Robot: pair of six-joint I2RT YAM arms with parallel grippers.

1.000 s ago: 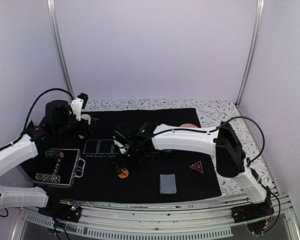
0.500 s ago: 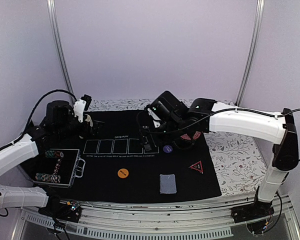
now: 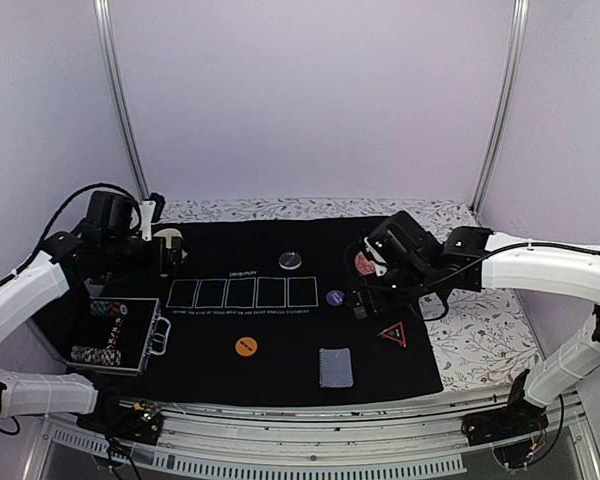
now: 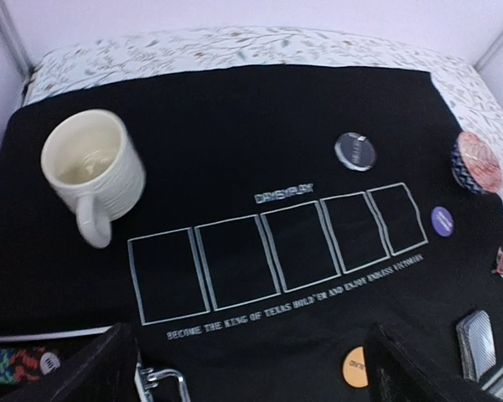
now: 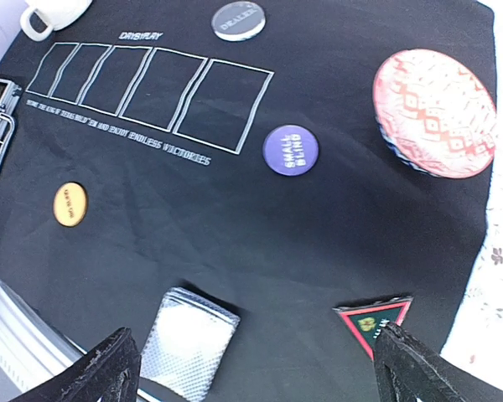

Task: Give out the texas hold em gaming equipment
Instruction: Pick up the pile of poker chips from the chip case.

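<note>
On the black mat [image 3: 280,320] lie a black disc [image 3: 290,260], a purple disc [image 3: 334,297], an orange disc [image 3: 245,346], a blue-grey card deck [image 3: 335,367] and a red-edged triangle marker [image 3: 393,333]. Striped chips [image 3: 92,353] sit in the open case at left. My right gripper [image 3: 363,301] hovers open and empty just right of the purple disc; its view shows the deck [image 5: 189,343] and the triangle [image 5: 373,318] between its fingers [image 5: 101,373]. My left gripper [image 3: 176,258] is open and empty by the mug, above the printed boxes [image 4: 277,251].
A cream mug [image 3: 168,247] stands at the mat's far left. A red patterned bowl [image 3: 368,263] sits beside my right wrist. The chip case [image 3: 130,340] has a metal handle [image 4: 159,381] near my left finger. Floral cloth [image 3: 460,300] borders the mat.
My right arm has swung from the orange disc across the mat's middle and back to the right. The purple and black discs now show on the mat. My left arm drew back slightly left.
</note>
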